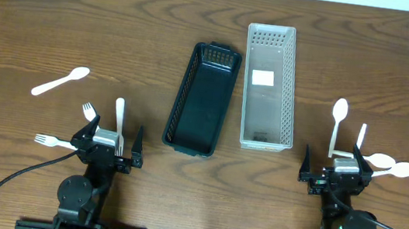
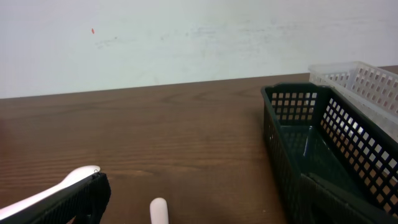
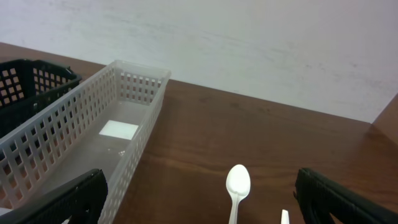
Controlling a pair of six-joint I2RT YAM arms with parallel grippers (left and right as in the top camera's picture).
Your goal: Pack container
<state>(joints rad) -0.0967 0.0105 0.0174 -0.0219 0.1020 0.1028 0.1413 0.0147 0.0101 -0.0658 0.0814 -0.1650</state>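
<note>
A black basket (image 1: 203, 99) and a white basket (image 1: 270, 87) stand side by side mid-table, both holding no cutlery. White plastic cutlery lies on the wood: a spoon (image 1: 61, 82) far left, two forks (image 1: 55, 141) and a handle (image 1: 119, 116) by my left gripper (image 1: 111, 148); a spoon (image 1: 339, 115) and two more spoons (image 1: 390, 166) by my right gripper (image 1: 336, 174). Both grippers are open and empty, high above the table at the near edge. The right wrist view shows the spoon (image 3: 237, 186) between my fingers and the white basket (image 3: 93, 134) to the left. The left wrist view shows the black basket (image 2: 323, 149).
The table's far edge meets a pale wall. A white label (image 1: 263, 78) lies on the white basket's floor. Cables run from both arm bases at the near edge.
</note>
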